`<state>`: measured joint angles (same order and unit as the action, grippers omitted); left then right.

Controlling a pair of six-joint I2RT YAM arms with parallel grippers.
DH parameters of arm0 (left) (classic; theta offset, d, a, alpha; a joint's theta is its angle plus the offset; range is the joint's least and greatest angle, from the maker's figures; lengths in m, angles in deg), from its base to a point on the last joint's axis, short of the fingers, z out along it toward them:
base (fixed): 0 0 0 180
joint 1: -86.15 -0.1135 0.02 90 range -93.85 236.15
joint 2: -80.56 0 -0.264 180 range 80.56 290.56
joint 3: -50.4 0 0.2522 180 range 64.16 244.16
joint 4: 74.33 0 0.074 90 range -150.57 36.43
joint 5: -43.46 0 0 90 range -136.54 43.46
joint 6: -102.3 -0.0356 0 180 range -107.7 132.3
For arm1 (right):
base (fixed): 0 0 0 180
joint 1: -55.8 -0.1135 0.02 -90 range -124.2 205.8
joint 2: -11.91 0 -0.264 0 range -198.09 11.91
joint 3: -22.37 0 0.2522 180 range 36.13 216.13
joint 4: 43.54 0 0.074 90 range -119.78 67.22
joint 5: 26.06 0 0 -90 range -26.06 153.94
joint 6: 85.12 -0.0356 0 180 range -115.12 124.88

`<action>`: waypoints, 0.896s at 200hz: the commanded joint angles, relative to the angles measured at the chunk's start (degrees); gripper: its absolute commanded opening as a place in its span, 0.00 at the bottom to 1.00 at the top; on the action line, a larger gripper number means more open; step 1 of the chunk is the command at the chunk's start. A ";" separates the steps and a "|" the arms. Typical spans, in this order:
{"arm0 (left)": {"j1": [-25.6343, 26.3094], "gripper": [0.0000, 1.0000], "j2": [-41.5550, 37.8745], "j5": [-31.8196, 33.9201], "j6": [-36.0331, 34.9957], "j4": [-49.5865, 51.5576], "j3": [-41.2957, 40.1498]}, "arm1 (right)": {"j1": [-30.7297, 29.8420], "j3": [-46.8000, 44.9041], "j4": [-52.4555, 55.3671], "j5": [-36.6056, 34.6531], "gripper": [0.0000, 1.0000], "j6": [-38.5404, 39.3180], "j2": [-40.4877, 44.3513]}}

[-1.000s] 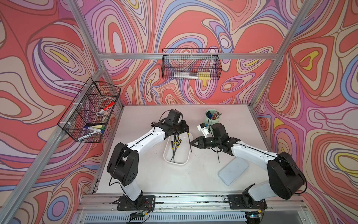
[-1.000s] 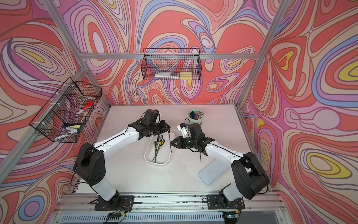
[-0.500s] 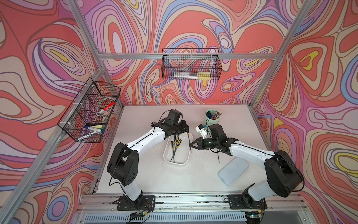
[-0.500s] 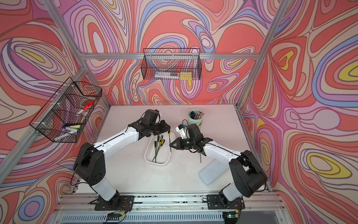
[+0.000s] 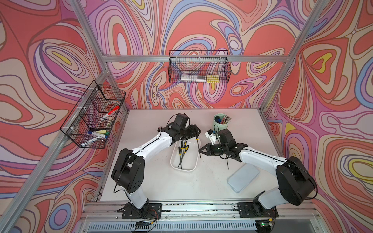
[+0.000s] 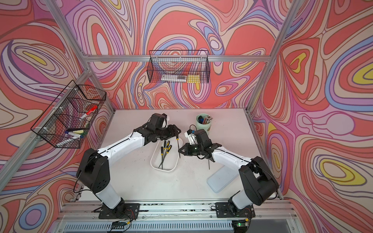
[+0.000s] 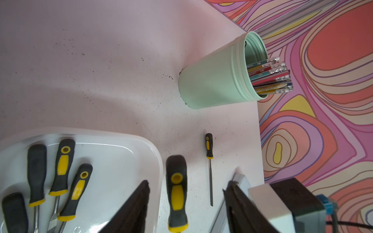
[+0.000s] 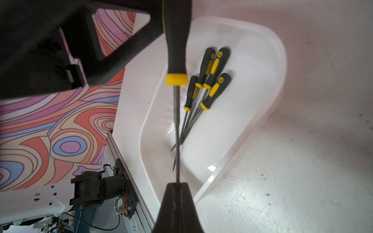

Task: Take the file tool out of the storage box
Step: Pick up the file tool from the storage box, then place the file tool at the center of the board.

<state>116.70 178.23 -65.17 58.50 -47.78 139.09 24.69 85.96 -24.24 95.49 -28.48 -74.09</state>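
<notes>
The storage box point(image 5: 172, 161) is a shallow white tub at mid-table, holding several black-and-yellow file tools point(image 5: 182, 150). One file tool point(image 5: 198, 146) hangs in the air just beside the box's right rim. My right gripper point(image 5: 200, 150) is shut on its thin metal shaft point(image 8: 177, 131), near the tip. The left gripper point(image 5: 196, 132) stands open around the black-and-yellow handle point(image 7: 176, 191), with its fingers point(image 7: 139, 201) clear of it on both sides. Both top views show this file tool point(image 6: 178, 147) between the two grippers.
Another file point(image 5: 227, 163) lies on the table under my right forearm. A pale-blue lid point(image 5: 243, 177) rests front right. A mint cup point(image 5: 221, 123) of pencils stands at the back. Black wire baskets point(image 5: 198, 69) point(image 5: 92, 115) hang on the back and left walls.
My right gripper shut on the file's shaft. The left gripper's jaws then opened off the handle.
</notes>
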 commanded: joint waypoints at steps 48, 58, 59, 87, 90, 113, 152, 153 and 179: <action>-1.50 0.99 -4.75 3.04 -13.36 11.69 2.98 | -0.35 2.68 20.80 -22.74 0.00 2.51 8.15; -1.45 0.99 -5.64 3.85 -15.48 13.12 2.62 | -0.35 2.99 24.45 -26.56 0.00 1.97 8.47; -1.45 0.99 -5.73 3.90 -15.59 13.21 2.56 | -0.35 3.04 24.79 -26.72 0.00 1.93 8.47; -1.42 0.99 -8.55 9.21 -19.83 15.88 0.63 | -0.35 3.60 32.40 -33.99 0.00 0.55 7.56; -1.41 0.99 -8.77 9.84 -20.09 16.14 0.50 | -0.35 3.61 32.93 -34.60 0.00 0.38 7.35; -1.41 0.99 -9.90 12.02 -21.22 16.69 -0.78 | -0.35 3.44 35.71 -37.55 0.00 -0.37 5.66; -1.39 1.00 -9.34 12.67 -21.54 16.63 -2.19 | -0.35 2.24 36.27 -37.89 0.00 -0.30 2.08; -1.42 1.00 -9.29 12.75 -21.52 16.60 -2.22 | -0.35 2.18 36.24 -37.89 0.00 -0.30 2.03; -1.38 0.99 -9.16 14.99 -21.68 16.24 -3.04 | -0.35 1.25 35.03 -37.32 0.00 -0.53 -0.49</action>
<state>115.36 168.85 -53.17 38.26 -32.63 136.97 24.60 88.23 10.86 59.39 -28.37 -72.64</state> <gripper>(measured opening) 0.993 0.047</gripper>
